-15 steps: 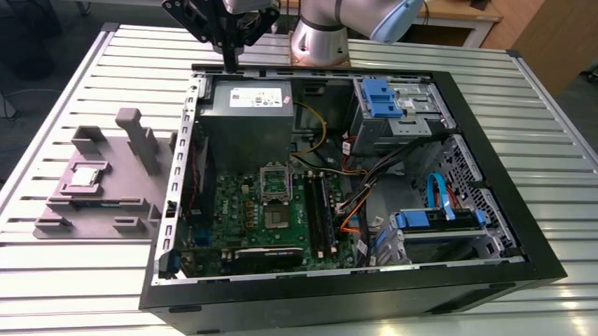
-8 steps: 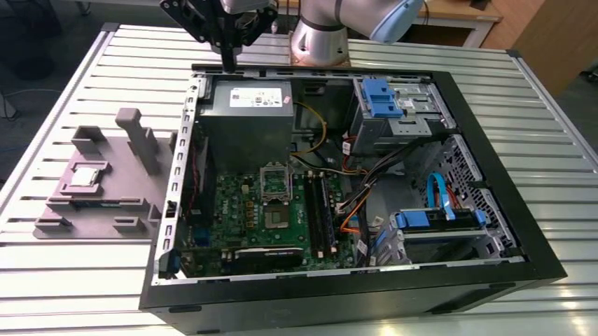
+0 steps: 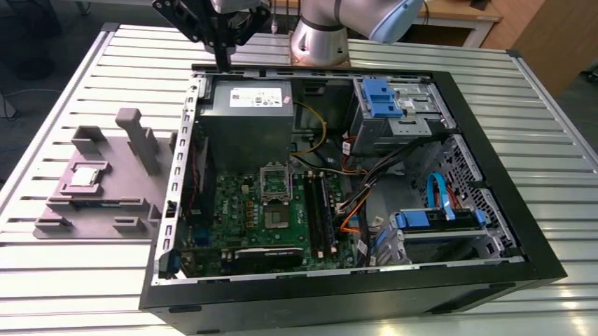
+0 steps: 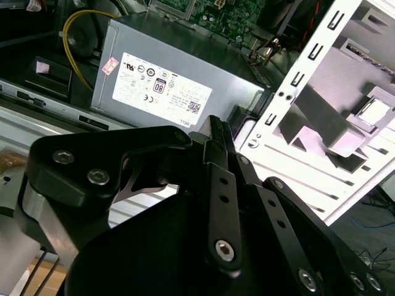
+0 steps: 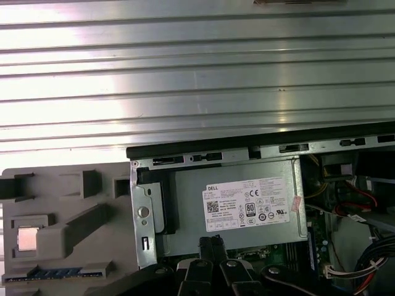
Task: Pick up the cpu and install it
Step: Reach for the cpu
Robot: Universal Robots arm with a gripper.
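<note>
**Operator:** Where does my arm stand?

**Spotter:** Your black two-fingered gripper [image 3: 223, 64] hangs over the far edge of the open black tower computer case [image 3: 523, 231]. The case lies on its side on the ribbed silver metal table [image 3: 75, 77]. In both wrist views your gripper points down toward the grey metal power-supply box with the white label [image 5: 234, 185].

**Operator:** And the fingers?

**Spotter:** Clenched. In the second wrist view your fingertips [image 4: 213, 132] press flat against each other, gripping only themselves.

**Operator:** Where is the chip?

**Spotter:** The small flat square cpu with the shiny silver top [image 3: 86, 176] lies flat in a shallow square seat on the large mauve-grey plastic tray with upright blocks [image 3: 56, 210]. That tray sits on the table just beside the case, on the exterior view's left. In the first wrist view you see the cpu [image 5: 28, 238] beyond the case's pale metal side wall.

**Operator:** How close am I to it?

**Spotter:** Well apart. Your gripper is over the case and the cpu is outside it, untouched. The green motherboard [image 3: 245, 210] lies on the case floor, next to the power-supply box.
</note>
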